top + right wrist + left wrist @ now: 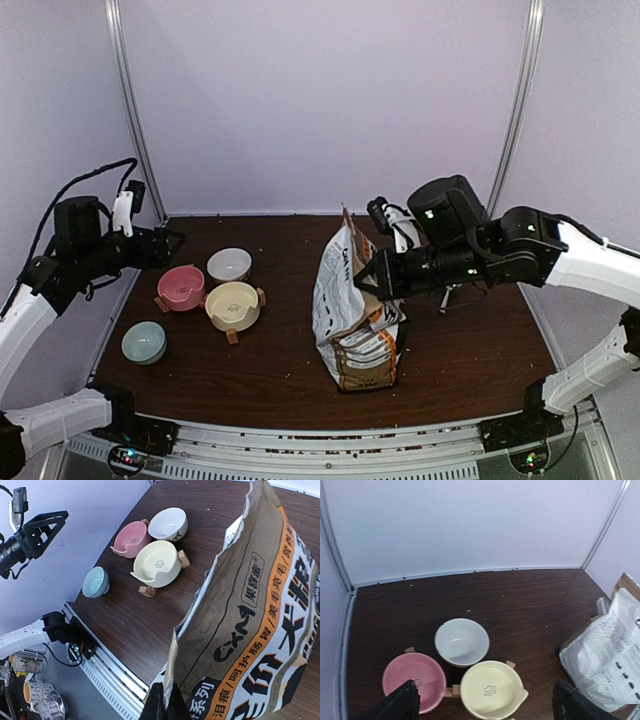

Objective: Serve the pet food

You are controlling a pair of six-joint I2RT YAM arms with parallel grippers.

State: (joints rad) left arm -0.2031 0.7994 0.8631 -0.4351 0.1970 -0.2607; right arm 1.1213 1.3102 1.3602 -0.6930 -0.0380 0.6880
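Pinching top rim of bag (pixel 350 320), right gripper (pixel 165 707) clamped on paper edge, likely to steady or tip bag. Pet food not visible, presumably inside bag. Left gripper (pixel 175 240) spread wide, hovering above empty pink bowl (pixel 414 680), white bowl (pixel 462 641), yellow bowl (pixel 492 690), clear of pour path.

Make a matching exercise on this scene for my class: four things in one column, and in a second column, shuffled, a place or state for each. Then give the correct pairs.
Things
1. blue bowl
2. white bowl
3. paper bag
4. left gripper

Places or states
A. open, holding nothing
B. upright, top edge pinched by the right gripper
C. stands alone, nearest the near edge of the table
D. farthest back of the bowls

Pairs: 1-C, 2-D, 3-B, 4-A
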